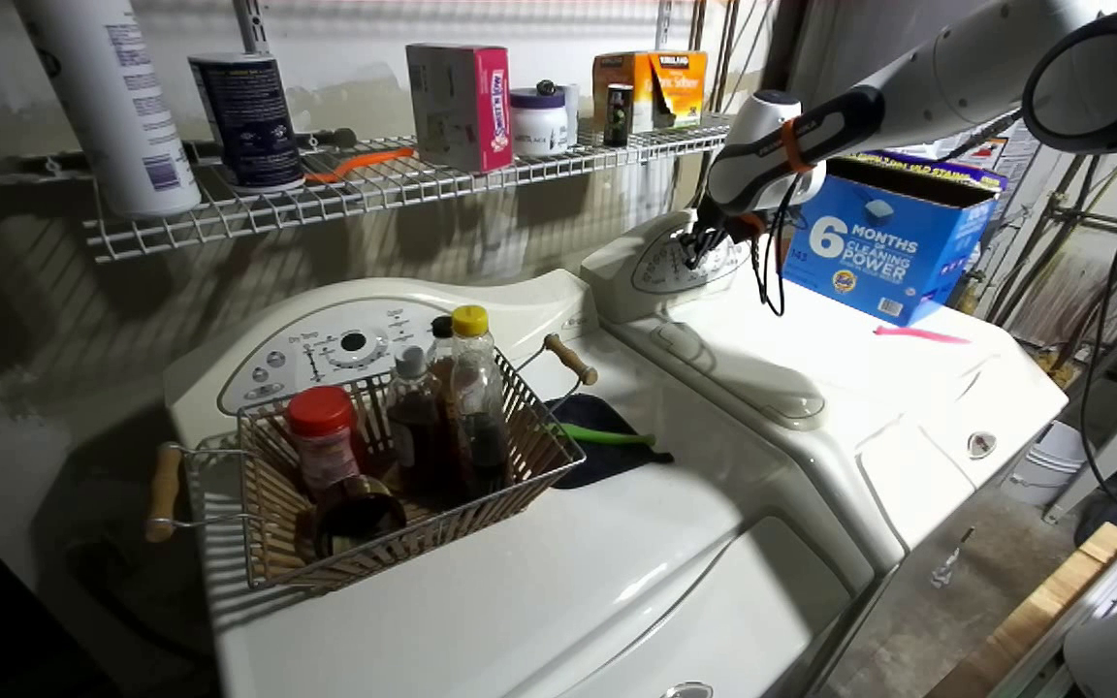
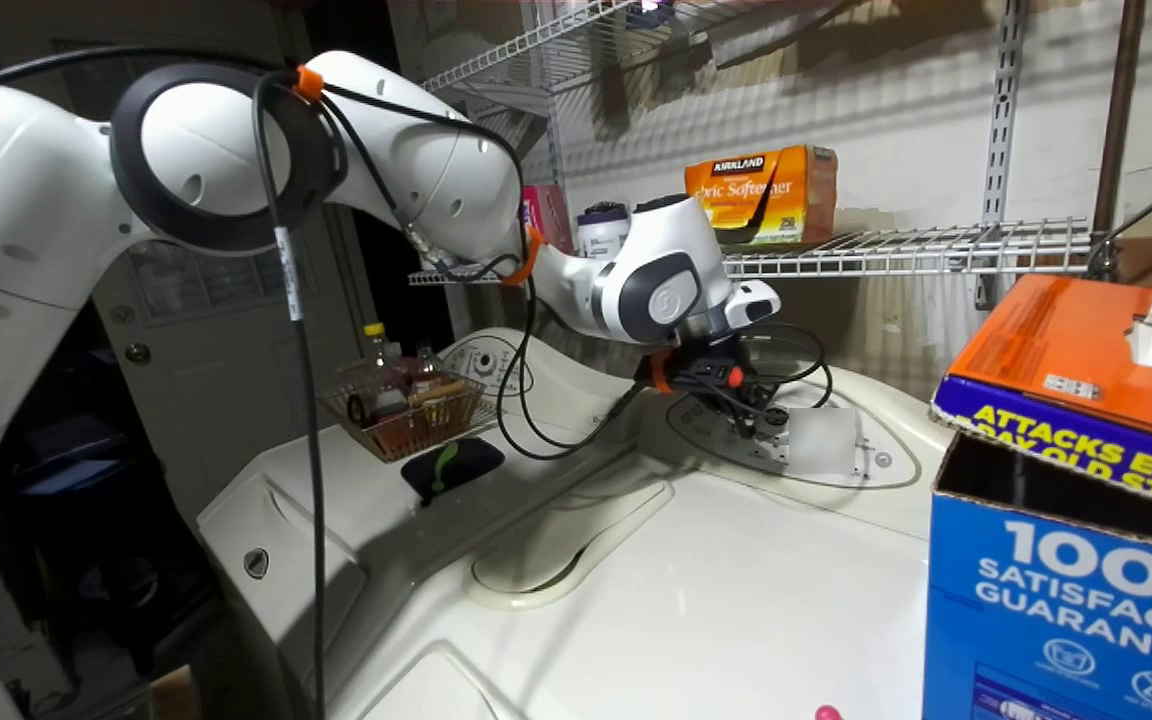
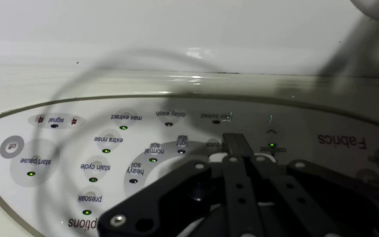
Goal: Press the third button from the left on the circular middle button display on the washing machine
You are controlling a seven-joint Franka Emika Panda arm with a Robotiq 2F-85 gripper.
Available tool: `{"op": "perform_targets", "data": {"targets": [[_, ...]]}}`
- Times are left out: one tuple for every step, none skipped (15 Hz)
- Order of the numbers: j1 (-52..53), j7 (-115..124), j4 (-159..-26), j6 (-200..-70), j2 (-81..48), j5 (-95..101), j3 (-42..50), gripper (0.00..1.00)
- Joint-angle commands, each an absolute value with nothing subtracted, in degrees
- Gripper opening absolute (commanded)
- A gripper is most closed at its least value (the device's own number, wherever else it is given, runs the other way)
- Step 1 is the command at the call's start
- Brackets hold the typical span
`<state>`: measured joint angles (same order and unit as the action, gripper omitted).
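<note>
- In hand, by judgement: aiming for the press, with the gripper (image 3: 237, 142) touching or just over the circular middle button display (image 3: 189, 131); contact impossible to confirm.
- At the back of the washing machine (image 2: 736, 580), in both exterior views: this same display.
- With jaws pressed together, and nothing seen between them.
- Next, probably: count carefully to the third button, with the lettering (image 3: 95, 167) upside down in the wrist view, then push gently and straight.
</note>
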<state>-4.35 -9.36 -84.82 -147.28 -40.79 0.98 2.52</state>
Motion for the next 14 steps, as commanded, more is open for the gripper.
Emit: {"op": "perform_targets", "data": {"targets": [[-4.56, -8.08, -81.08, -145.67, -42.99, 1.6, 2.31, 0.0], [-4.5, -7.84, -80.79, -145.65, -43.24, 1.59, 2.37, 0.0], [-4.5, -7.57, -80.57, -145.49, -43.38, 1.43, 2.33, 0.0], [-4.43, -7.22, -80.23, -145.12, -43.59, 1.45, 2.44, 0.0], [-4.46, -7.02, -80.09, -145.05, -43.72, 1.37, 2.4, 0.0], [-4.29, -6.36, -79.96, -145.27, -43.88, 1.46, 2.67, 0.0], [-4.2, -5.73, -79.9, -145.93, -43.95, 1.41, 2.8, 0.0], [-4.05, -4.69, -79.86, -146.45, -44.02, 1.29, 3.01, 0.0], [-3.92, -3.7, -79.75, -146.91, -44.17, 1.19, 3.15, 0.0], [-3.86, -2.59, -79.6, -147.27, -44.33, 0.95, 3.19, 0.0], [-3.51, -0.99, -79.46, -147.86, -44.57, 1.13, 3.71, 0.0], [-3.4, 0.46, -79.15, -148.41, -44.94, 0.89, 3.86, 0.0], [-3.22, 1.53, -78.84, -148.23, -45.27, 0.93, 4.02, 0.0], [-2.99, 2.75, -78.54, -148.48, -45.66, 0.94, 4.2, 0.0]]}}
